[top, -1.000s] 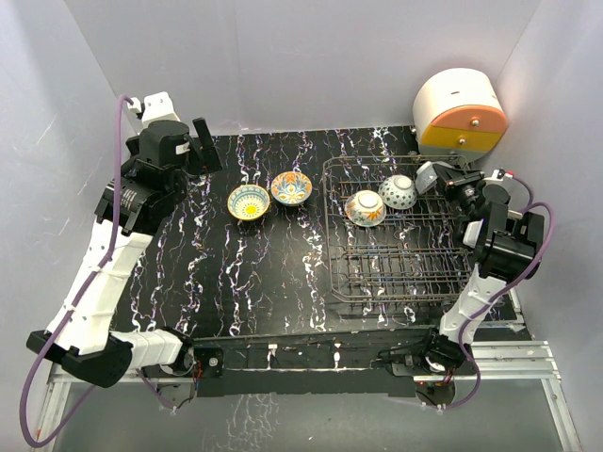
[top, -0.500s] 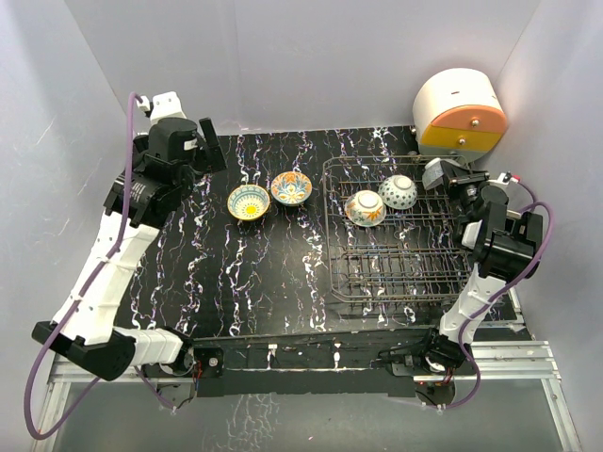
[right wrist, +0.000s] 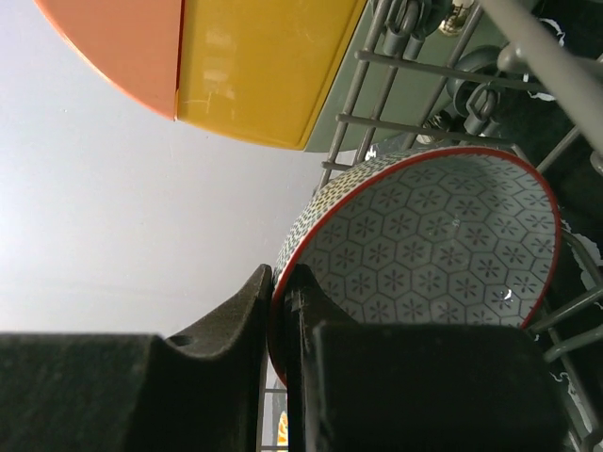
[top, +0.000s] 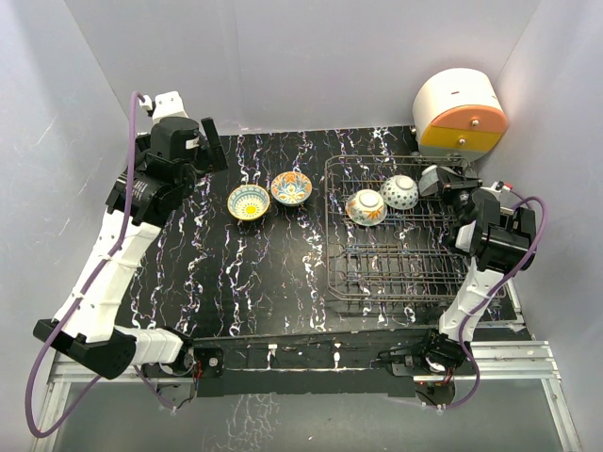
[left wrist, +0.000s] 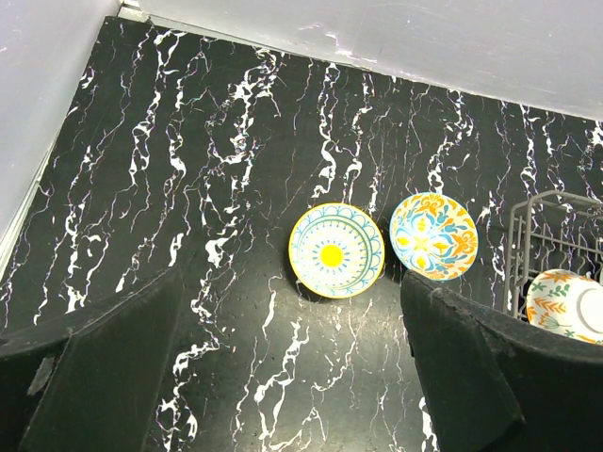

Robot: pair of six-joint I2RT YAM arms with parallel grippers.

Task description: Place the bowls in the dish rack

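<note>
Gripping, right claw [right wrist: 283, 282]: one grey hexagon bowl [right wrist: 433, 245], red rim pinched between my fingers [right wrist: 236, 311], bowl tilted on edge, hollow facing my wrist. Just beyond and beneath it: the dish rack [right wrist: 372, 122] wires. At my left claw [left wrist: 287, 282]: spread, empty; yellow bowl [left wrist: 336, 250] straight ahead, orange bowl [left wrist: 433, 235] just rightward, both nearer that arm than my right.

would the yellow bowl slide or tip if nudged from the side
Probably slides rather than tips: the yellow bowl sits upright, low and wide, on a smooth-looking table. It looks like glazed ceramic, so likely rigid, slippery and chippable. The orange bowl is close beside it, so a push that way may knock them together.
</note>
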